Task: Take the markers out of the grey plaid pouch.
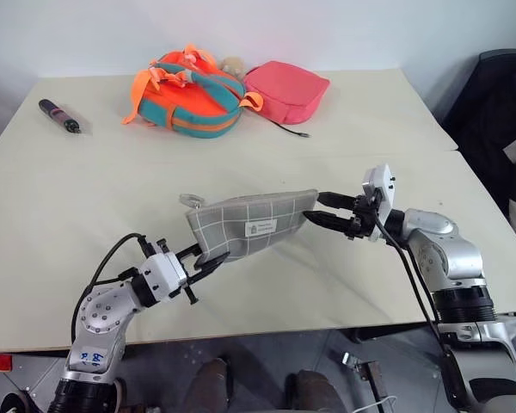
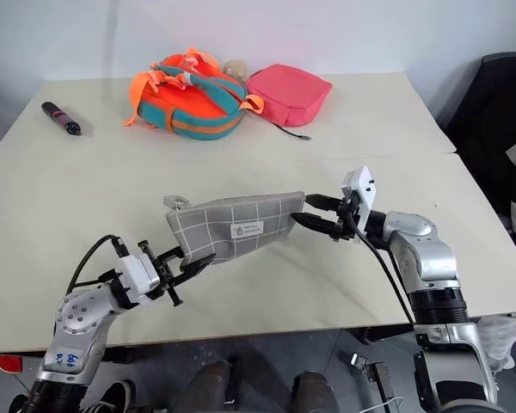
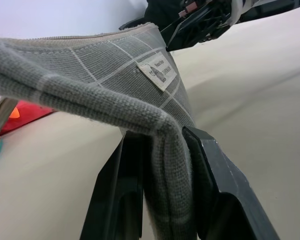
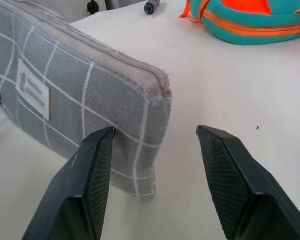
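My left pincer (image 1: 205, 265) is clamped on the lower corner of the grey plaid pouch (image 1: 249, 225), holding it up off the desk (image 1: 60, 215). My right pincer (image 1: 324, 209) stands released, fingers spread just at the pouch's far end. Backpack (image 1: 187, 93) and pink pouch (image 1: 285, 89) lie well behind.

The flat grey plaid fabric pouch (image 1: 245, 228) is held above the wide cream table (image 1: 60, 224), near its front edge. The left gripper (image 1: 208, 262) pinches the pouch's near-left corner; the right gripper (image 1: 325, 211) stands parted at its right end. Behind the pouch lie the orange-and-teal backpack (image 1: 187, 95) and, touching its right side, the pink pouch (image 1: 285, 89). Far behind-left lies the black-and-red pen-like tool (image 1: 59, 116).
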Robot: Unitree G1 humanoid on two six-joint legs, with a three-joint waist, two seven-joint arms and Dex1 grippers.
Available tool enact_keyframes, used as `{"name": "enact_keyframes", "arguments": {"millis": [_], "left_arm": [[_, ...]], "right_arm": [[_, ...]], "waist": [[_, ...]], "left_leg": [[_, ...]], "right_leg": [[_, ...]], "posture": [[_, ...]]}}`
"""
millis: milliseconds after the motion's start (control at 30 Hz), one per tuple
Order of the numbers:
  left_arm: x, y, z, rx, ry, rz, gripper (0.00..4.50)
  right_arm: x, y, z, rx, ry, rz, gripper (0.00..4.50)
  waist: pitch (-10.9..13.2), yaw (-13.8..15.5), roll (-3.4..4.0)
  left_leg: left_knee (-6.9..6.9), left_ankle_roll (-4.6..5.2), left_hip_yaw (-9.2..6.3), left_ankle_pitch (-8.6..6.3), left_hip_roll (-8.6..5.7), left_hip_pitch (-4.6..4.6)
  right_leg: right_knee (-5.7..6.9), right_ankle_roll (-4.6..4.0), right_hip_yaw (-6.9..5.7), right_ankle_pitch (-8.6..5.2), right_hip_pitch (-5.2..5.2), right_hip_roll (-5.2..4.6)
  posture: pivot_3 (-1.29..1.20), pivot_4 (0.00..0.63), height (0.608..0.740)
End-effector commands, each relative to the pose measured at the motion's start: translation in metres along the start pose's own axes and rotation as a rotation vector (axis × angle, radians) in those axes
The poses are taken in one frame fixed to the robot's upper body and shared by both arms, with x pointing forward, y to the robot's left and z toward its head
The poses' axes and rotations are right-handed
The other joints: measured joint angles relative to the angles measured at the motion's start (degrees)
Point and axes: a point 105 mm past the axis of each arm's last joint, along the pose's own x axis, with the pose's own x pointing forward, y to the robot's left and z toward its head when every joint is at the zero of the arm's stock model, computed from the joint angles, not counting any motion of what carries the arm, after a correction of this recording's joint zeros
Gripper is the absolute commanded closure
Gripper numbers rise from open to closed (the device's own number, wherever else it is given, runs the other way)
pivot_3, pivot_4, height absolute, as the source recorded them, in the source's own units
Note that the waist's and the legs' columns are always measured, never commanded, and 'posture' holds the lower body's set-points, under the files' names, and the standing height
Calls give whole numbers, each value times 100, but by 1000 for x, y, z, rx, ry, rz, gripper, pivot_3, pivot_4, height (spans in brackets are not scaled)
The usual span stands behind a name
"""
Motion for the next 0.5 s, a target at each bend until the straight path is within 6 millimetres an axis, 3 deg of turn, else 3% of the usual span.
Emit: {"name": "enact_keyframes", "arguments": {"millis": [33, 133, 333, 400, 500], "left_arm": [[0, -5, 5, 17, -9, -24, 3609], [1, -6, 5, 18, -8, -30, 3609], [2, -5, 3, -31, -3, -28, 3609], [1, -8, 5, -157, -23, -60, 2951], [0, -1, 5, -158, -12, -10, 2106]], "right_arm": [[2, 28, 5, -5, 12, 174, 1776], [10, 30, 10, -10, -21, 170, 2298], [16, 29, 11, -40, -31, 153, 4283], [17, 29, 7, -51, -21, 144, 4500], [15, 27, 5, -65, -26, 125, 4500]], "waist": [[0, 4, 0], [0, 1, 0], [1, 0, 1], [1, 1, 1], [1, -3, 1]], "left_leg": [[0, 0, -1, 0, 0, 0], [0, 0, -4, -1, 1, 0], [0, -3, -5, -2, 1, 0], [0, -3, -5, -3, 1, 0], [0, -3, -6, -3, 1, 0]], "right_leg": [[1, 0, -1, 0, 0, 0], [-1, 0, 0, 0, 0, -2], [-1, 0, 0, 0, -3, -1], [-1, 0, 0, 0, -3, -1], [0, 0, 0, 0, -3, -1]], "posture": [[0, 150, 740], [0, 150, 740], [0, 150, 740], [0, 150, 740], [0, 150, 740]]}}
